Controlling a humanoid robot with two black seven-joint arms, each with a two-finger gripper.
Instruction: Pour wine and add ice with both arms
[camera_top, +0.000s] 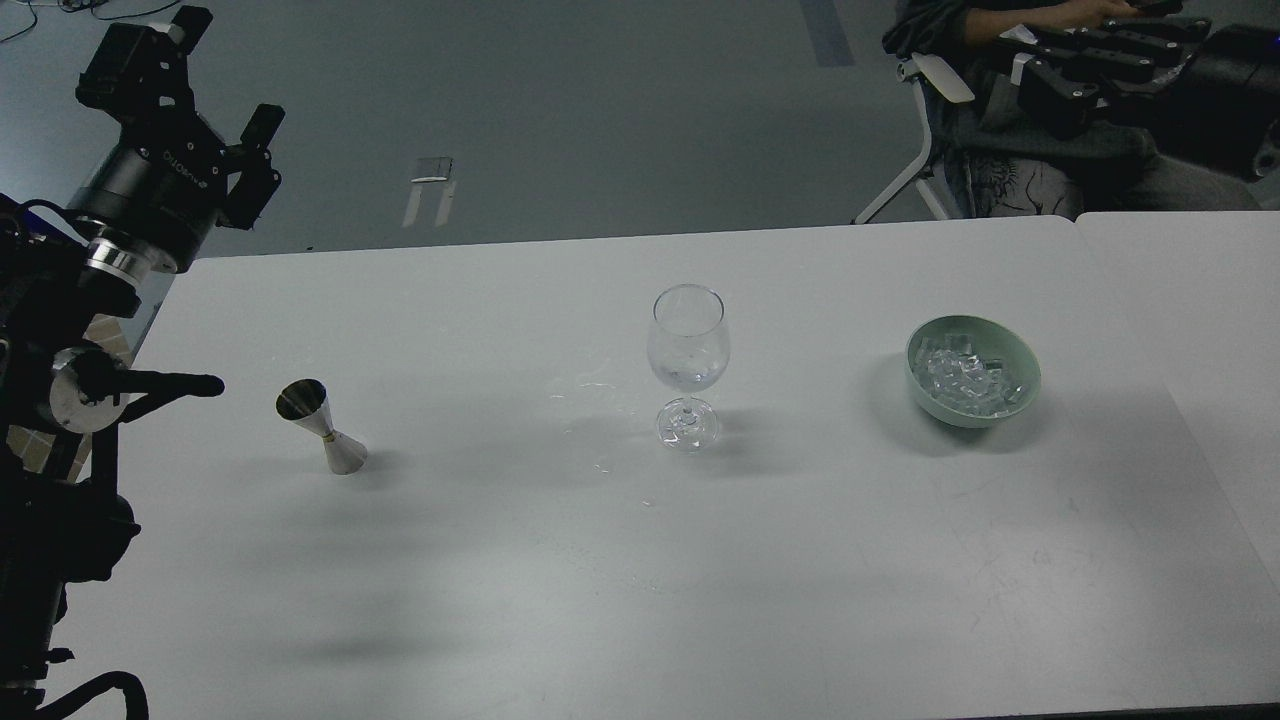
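Observation:
A clear wine glass (688, 345) stands mid-table with a little colourless wine (686, 378) at the bottom of its bowl. A pale green bowl (1022, 392) to its right holds a heap of clear ice cubes (962, 378). A steel jigger (322, 428) stands on the left. My left gripper (226, 72) is open and empty, raised beyond the table's far left corner. My right gripper (1048, 66) is high at the top right, well above and behind the bowl. It is dark against the seated person, so I cannot make out its jaws or anything between them.
The white table (600, 580) carries small wet spots (598, 386) left of the glass. A person on a white chair (930, 150) sits beyond the far right edge, close behind my right gripper. A second table top (1190, 270) joins on the right.

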